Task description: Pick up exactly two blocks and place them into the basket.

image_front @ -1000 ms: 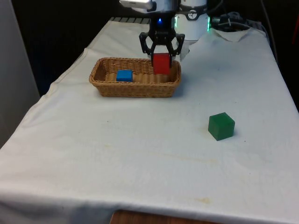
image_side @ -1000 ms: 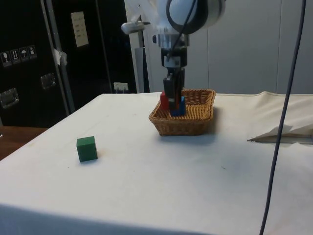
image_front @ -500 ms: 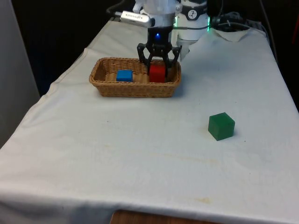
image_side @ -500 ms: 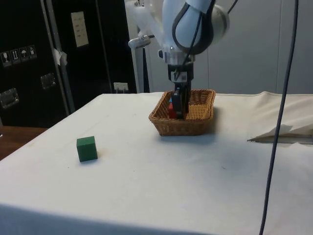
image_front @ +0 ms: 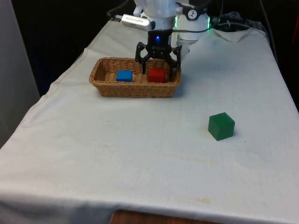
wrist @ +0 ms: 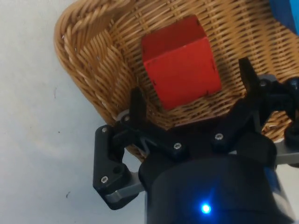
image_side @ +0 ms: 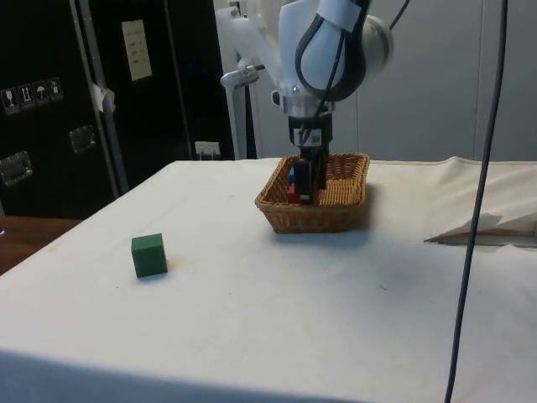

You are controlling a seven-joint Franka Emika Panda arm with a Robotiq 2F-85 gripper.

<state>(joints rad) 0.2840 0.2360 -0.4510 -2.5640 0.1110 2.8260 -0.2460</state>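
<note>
While nearest, well apart from all else, lay green block (image_front: 221, 126) on table (image_front: 140, 149), untouched. Farther back, inside basket (image_front: 107, 87), rested blue block (image_front: 124, 75) and red block (image_front: 156, 75), released. Above red block hung gripper (image_front: 157, 65), spread wide. Risk, probably: catching basket rim when lifting, or fetching third block.

Three blocks in all, one of each colour. The red block (image_front: 156, 75) lies in the basket (image_front: 134, 89), directly beneath the pincer (image_front: 157, 59) and between its spread fingers. The blue block (image_front: 124, 75) lies in the same basket, just beside the pincer. The green block (image_front: 221, 126) sits on the cloth, well apart from it. One basket.
</note>
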